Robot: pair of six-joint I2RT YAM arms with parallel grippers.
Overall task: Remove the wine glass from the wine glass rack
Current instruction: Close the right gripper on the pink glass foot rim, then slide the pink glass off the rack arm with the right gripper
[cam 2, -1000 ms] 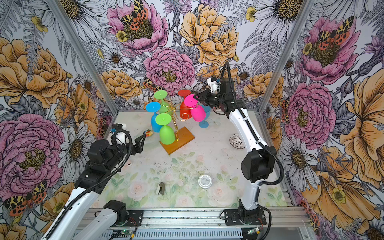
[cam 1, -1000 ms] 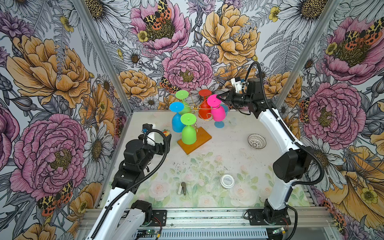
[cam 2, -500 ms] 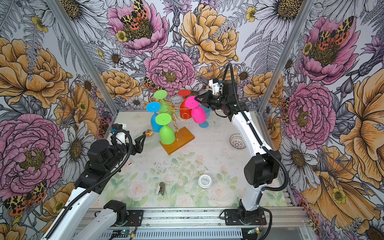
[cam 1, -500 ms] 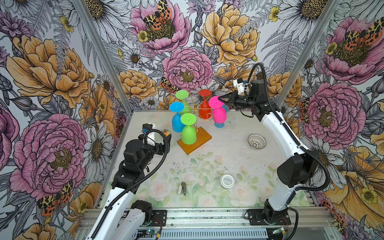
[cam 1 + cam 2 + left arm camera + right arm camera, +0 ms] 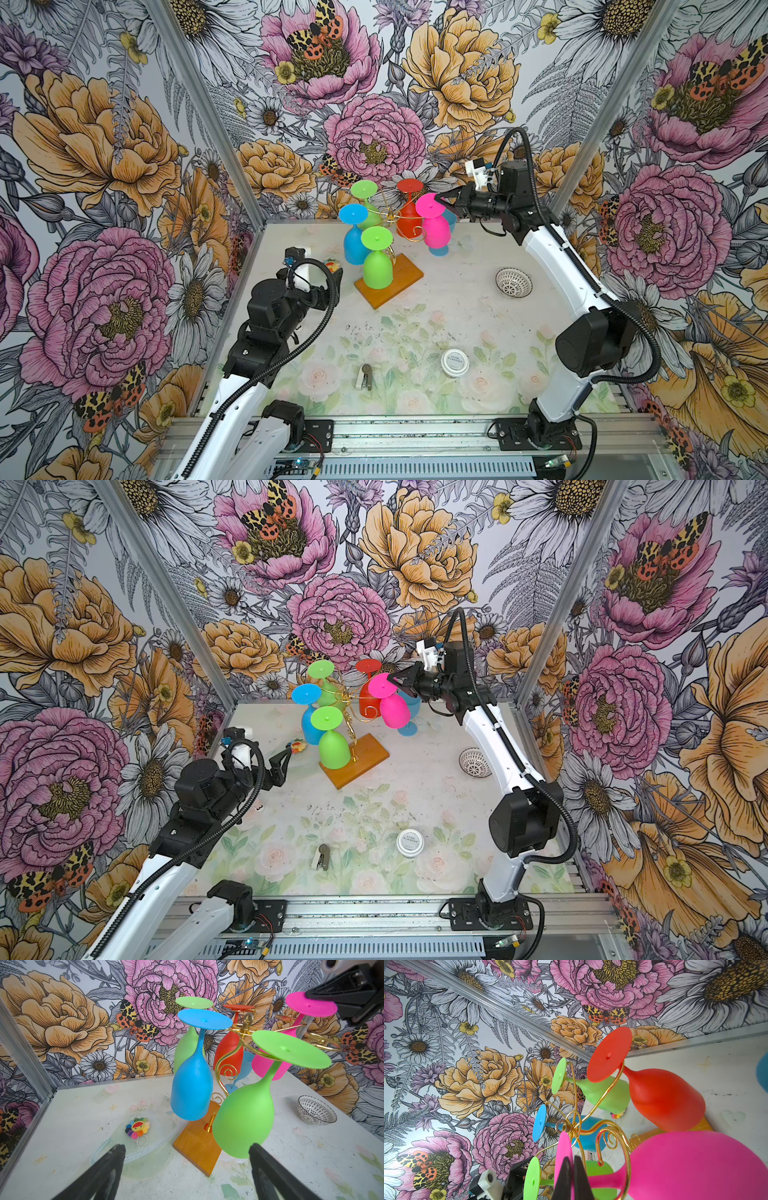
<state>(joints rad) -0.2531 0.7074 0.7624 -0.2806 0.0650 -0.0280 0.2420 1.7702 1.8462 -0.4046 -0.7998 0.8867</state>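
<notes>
Your counter point(image 5: 457, 316) carries the wine glass rack point(image 5: 392, 282) at its far middle, with the wooden base set at an angle to the counter's edges. Gold wire arms spread from the rack's stem and hold five glasses upside down.

The pink wine glass point(image 5: 435, 232) is on the rack's right side, foot up and bowl tilted down. Your right gripper point(image 5: 441, 200) reaches in from the right and is pressed together on the rim of that glass's foot. In the right wrist view the fingers point(image 5: 564, 1178) pinch the thin pink disc from both faces. The pink stem runs just beside a gold wire loop. You cannot tell whether it rests on the wire.

The near green glass point(image 5: 377, 266) hangs over the base, with the blue glass point(image 5: 355, 245) to its left. The far green glass point(image 5: 364, 189) and the red glass point(image 5: 407, 220) hang behind them. Another blue glass point(image 5: 246, 1064) stands upright on the counter behind the pink one.

Your left gripper point(image 5: 186, 1147) is held well above the counter at the left, near the rack, with its jaws spread wide and nothing between them.

A clear dish point(image 5: 149, 1153) lies between it and the base, holding a plush flower point(image 5: 138, 1127). A patterned bowl point(image 5: 513, 282) sits well to the right of the rack. A round white tin point(image 5: 455, 362) lies near you, right of middle, and a small stapler-like item point(image 5: 365, 376) lies to its left.
</notes>
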